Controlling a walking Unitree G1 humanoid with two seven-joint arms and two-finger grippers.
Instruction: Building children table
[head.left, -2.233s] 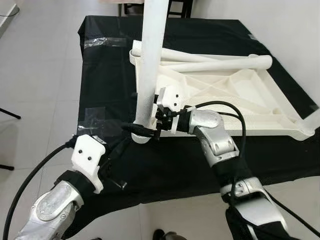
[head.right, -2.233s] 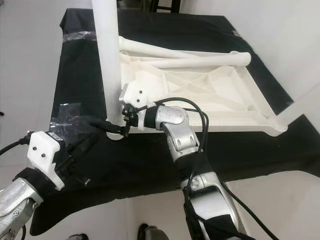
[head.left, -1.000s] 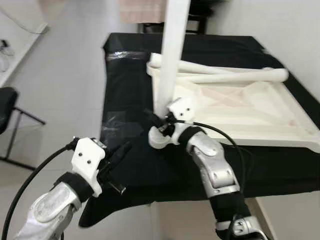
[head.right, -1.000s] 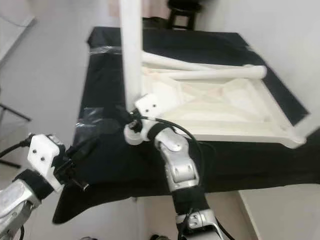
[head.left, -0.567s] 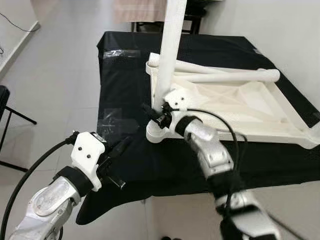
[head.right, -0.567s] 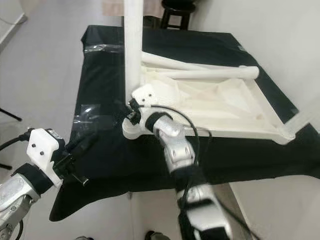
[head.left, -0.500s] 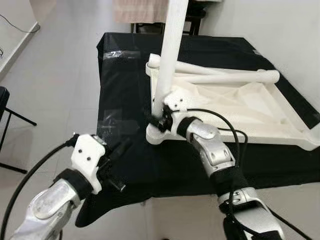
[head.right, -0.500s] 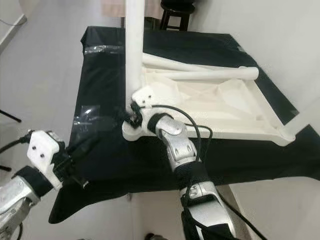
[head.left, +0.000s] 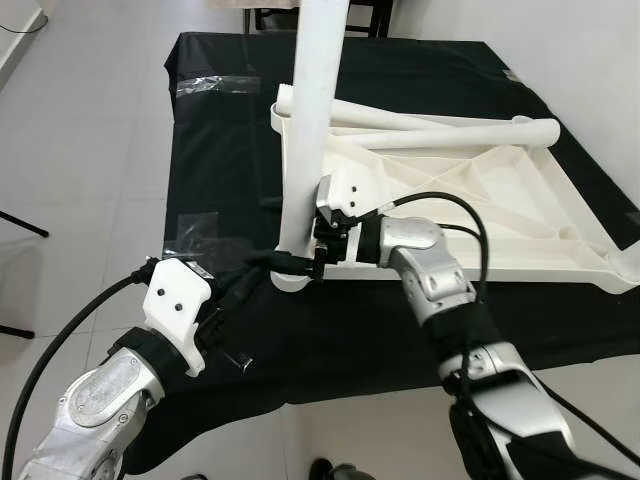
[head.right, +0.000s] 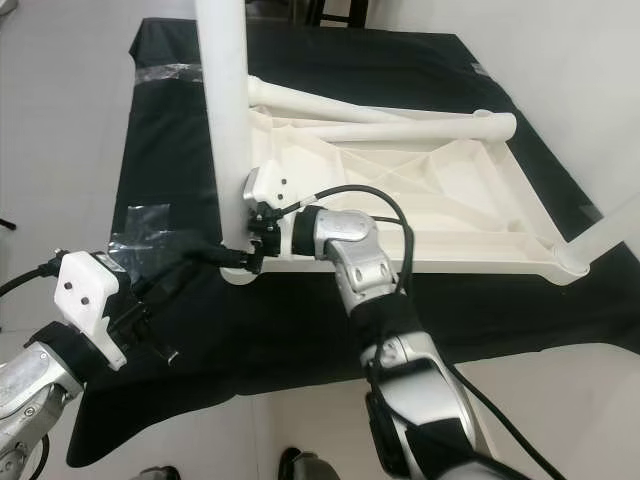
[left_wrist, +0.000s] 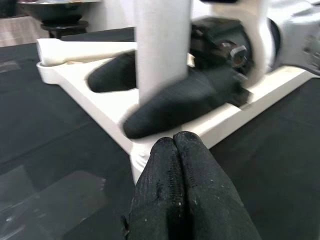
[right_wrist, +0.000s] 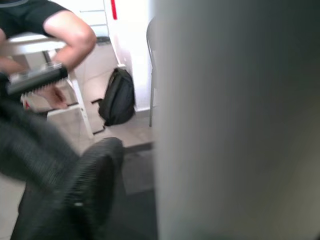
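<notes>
White table leg | upright | between right tool's open fingers

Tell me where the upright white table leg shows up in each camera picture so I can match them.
Left eye view: table leg, left of centre, rising from the tabletop's near corner.
Right eye view: table leg, further left.
Left wrist view: table leg, upper middle, between the right gripper's fingers.
Right wrist view: table leg, blurred, close up.
Shared landmark: the right gripper at its base.

smooth matt white plastic table leg; matt black cloth (glossy tape patches).
</notes>
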